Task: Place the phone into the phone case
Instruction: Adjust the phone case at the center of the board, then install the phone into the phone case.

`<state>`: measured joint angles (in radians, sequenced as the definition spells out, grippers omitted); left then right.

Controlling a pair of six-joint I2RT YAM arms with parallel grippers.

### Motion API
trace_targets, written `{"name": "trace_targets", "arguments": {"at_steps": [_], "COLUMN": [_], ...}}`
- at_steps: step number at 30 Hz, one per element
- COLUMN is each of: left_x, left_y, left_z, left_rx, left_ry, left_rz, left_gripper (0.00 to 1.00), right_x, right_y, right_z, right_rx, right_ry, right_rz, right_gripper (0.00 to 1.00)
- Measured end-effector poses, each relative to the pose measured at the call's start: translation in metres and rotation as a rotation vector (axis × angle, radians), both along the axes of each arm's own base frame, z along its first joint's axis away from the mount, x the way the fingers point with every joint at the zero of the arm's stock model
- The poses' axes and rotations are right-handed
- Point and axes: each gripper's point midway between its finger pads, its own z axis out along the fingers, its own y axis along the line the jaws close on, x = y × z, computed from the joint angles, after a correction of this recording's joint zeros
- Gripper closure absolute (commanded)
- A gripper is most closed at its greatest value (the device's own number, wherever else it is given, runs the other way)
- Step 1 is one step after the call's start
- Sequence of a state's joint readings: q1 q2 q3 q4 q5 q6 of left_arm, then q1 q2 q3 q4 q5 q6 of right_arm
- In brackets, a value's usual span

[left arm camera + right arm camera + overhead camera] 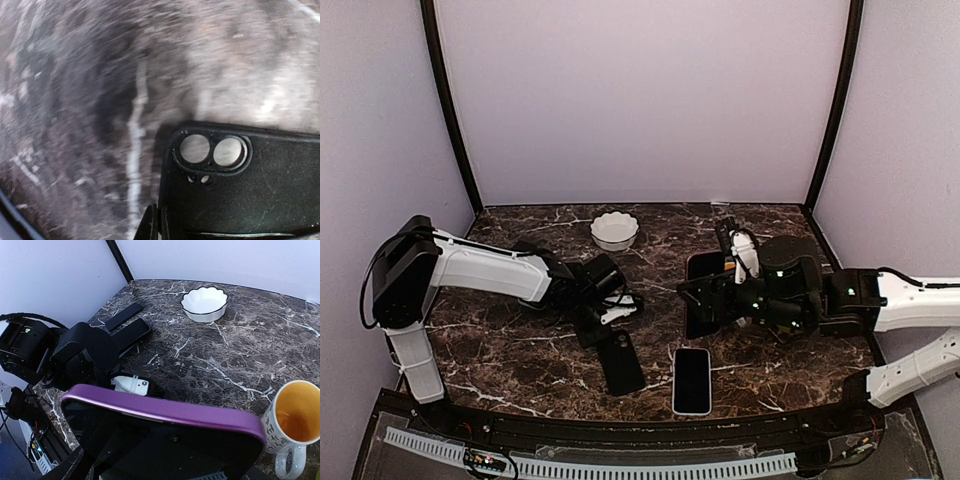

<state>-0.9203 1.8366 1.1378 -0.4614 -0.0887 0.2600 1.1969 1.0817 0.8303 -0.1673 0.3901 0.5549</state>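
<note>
A black phone case (619,361) lies flat near the front middle of the marble table (520,350). In the left wrist view the phone case (250,190) fills the lower right, with the table showing through its camera holes. My left gripper (604,322) sits at the case's far end, and in its own view the left gripper (159,226) is shut on the case's edge. My right gripper (722,298) is shut on a dark phone (703,285) with a purple frame (165,412), held off the table to the right of the case.
A second phone (691,381) with a pale rim lies screen-up by the front edge, right of the case. A white scalloped bowl (614,231) stands at the back. A mug (295,422) stands behind the right gripper. Two dark flat slabs (127,326) lie beyond the left arm.
</note>
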Motion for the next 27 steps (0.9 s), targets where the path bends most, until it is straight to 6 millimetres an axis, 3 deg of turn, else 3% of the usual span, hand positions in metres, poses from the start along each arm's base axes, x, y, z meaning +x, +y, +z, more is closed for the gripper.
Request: {"name": "trace_targets", "arguments": {"at_steps": [5,7,12,14,17,20,24,27], "left_x": [0.020,0.021,0.022,0.025,0.030,0.044,0.069,0.081], "left_y": [0.014,0.016,0.016,0.016,0.021,0.029,0.068,0.102], "left_z": [0.001,0.001,0.005,0.010,0.027,0.062,0.108,0.114], "left_rx": [0.099,0.111,0.109,0.099,0.055,-0.045,-0.195,-0.247], "left_ry": [-0.086,-0.095,-0.090,-0.094,-0.102,-0.147,-0.217,-0.230], "left_rz": [0.055,0.066,0.087,0.107,0.170,0.271,0.497,0.649], "left_gripper": [1.00,0.93,0.26,0.15,0.05,0.01,0.01,0.01], "right_x": [0.000,0.000,0.000,0.001,0.003,0.007,0.013,0.018], "right_y": [0.020,0.025,0.028,0.030,0.034,0.043,0.064,0.084], "right_z": [-0.001,-0.002,-0.004,-0.001,0.006,0.008,-0.006,-0.028], "right_rx": [-0.013,-0.017,-0.021,-0.019,-0.017,-0.026,-0.068,-0.119], "right_ry": [0.007,0.010,0.010,0.008,0.005,0.002,0.000,0.013], "right_rz": [0.052,0.063,0.068,0.068,0.064,0.062,0.062,0.067], "right_gripper": [1.00,1.00,1.00,1.00,1.00,1.00,1.00,1.00]}}
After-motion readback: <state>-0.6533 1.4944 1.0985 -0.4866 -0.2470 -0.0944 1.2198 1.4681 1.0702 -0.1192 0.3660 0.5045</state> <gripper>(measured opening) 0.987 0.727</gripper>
